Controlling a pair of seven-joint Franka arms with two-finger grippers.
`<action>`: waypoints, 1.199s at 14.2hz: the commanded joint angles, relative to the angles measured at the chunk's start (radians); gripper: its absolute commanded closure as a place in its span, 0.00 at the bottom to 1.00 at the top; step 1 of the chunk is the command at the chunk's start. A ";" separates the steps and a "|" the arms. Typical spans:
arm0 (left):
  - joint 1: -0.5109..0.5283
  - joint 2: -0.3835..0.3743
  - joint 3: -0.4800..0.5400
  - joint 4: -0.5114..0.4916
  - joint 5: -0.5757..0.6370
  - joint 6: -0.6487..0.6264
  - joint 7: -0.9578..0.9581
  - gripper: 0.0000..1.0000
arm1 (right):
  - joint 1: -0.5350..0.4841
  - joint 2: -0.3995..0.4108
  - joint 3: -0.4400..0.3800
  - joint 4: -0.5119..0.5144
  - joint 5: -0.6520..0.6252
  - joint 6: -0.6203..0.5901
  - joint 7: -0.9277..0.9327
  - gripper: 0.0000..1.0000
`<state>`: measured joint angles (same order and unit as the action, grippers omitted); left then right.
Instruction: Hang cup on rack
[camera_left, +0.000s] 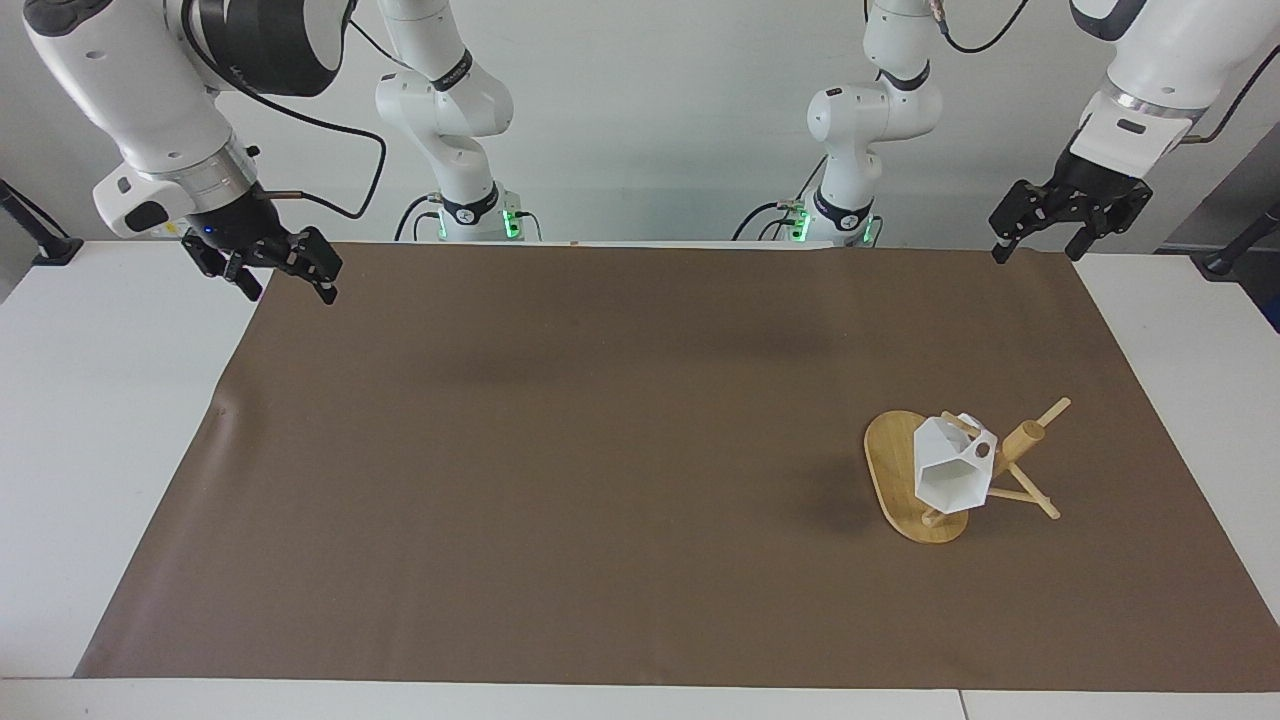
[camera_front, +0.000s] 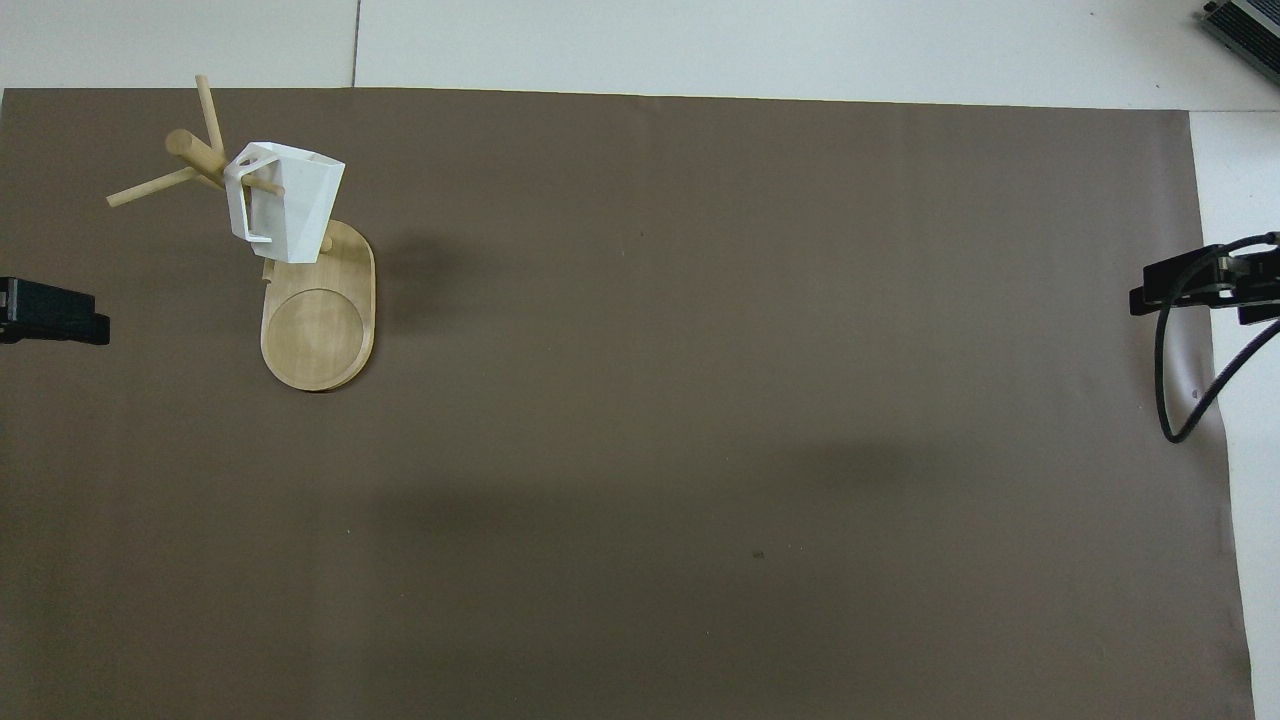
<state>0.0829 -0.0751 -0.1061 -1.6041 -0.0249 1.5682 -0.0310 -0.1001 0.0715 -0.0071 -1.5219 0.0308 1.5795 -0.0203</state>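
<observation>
The white faceted cup (camera_left: 950, 472) hangs by its handle on a peg of the bamboo rack (camera_left: 890, 462), which stands on the mat toward the left arm's end of the table. In the overhead view the cup (camera_front: 290, 200) hangs over the rack's oval base (camera_front: 318, 335). My left gripper (camera_left: 1036, 252) is open and empty, raised over the mat's edge at the left arm's end, well clear of the rack; only its tip (camera_front: 50, 318) shows from above. My right gripper (camera_left: 290, 290) is open and empty over the mat's edge at the right arm's end (camera_front: 1190, 285), where it waits.
A brown mat (camera_left: 600, 450) covers most of the white table (camera_left: 110, 420). A black cable (camera_front: 1175, 400) loops down from the right gripper over the mat's edge. Nothing else stands on the mat.
</observation>
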 joint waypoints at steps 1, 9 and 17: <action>-0.012 -0.006 0.005 -0.028 -0.007 0.038 -0.015 0.00 | -0.003 -0.026 0.004 -0.032 -0.006 0.010 0.017 0.00; -0.028 -0.025 0.002 -0.073 -0.007 0.084 -0.013 0.00 | -0.003 -0.026 0.004 -0.032 -0.006 0.010 0.016 0.00; -0.029 -0.025 0.002 -0.073 -0.007 0.076 -0.003 0.00 | -0.003 -0.026 0.004 -0.032 -0.006 0.011 0.016 0.00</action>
<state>0.0671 -0.0737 -0.1144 -1.6452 -0.0254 1.6372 -0.0333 -0.1001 0.0715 -0.0071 -1.5219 0.0308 1.5795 -0.0203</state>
